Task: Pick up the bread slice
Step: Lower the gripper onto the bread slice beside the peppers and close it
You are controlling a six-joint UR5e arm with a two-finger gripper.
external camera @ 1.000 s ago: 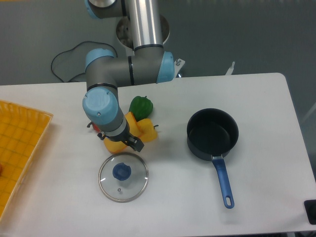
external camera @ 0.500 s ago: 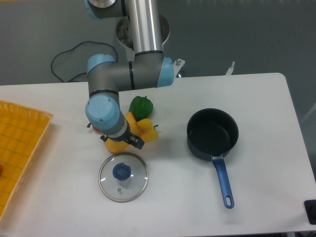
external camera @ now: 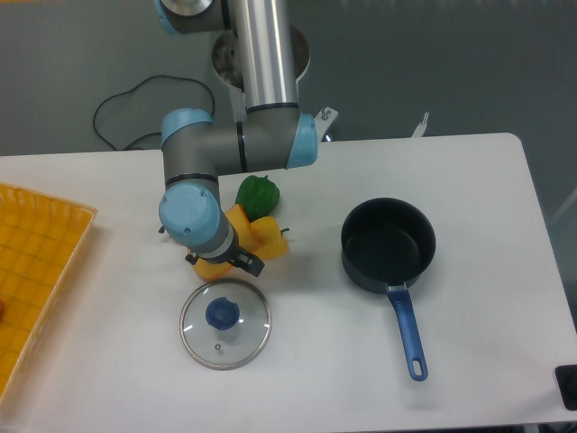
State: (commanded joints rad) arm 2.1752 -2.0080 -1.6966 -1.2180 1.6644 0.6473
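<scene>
The bread slice (external camera: 210, 268) is a flat yellow-orange piece on the table; only its lower end and upper right part show from under the arm's wrist. The gripper (external camera: 221, 261) points straight down over it, and the blue-grey wrist (external camera: 192, 216) hides most of it. Dark finger parts (external camera: 251, 264) stick out at the slice's right and left sides. Whether the fingers touch or hold the slice is hidden, and so is how far apart they stand.
A yellow bell pepper (external camera: 269, 240) and a green pepper (external camera: 258, 194) lie just right of the wrist. A glass lid (external camera: 224, 323) with a blue knob lies in front. Further off are a dark pot (external camera: 388, 244) with a blue handle at the right and a yellow tray (external camera: 36, 262) at the left edge.
The wrist has come down slightly, settling over the yellow slice. The slice, peppers, lid and pot have not moved.
</scene>
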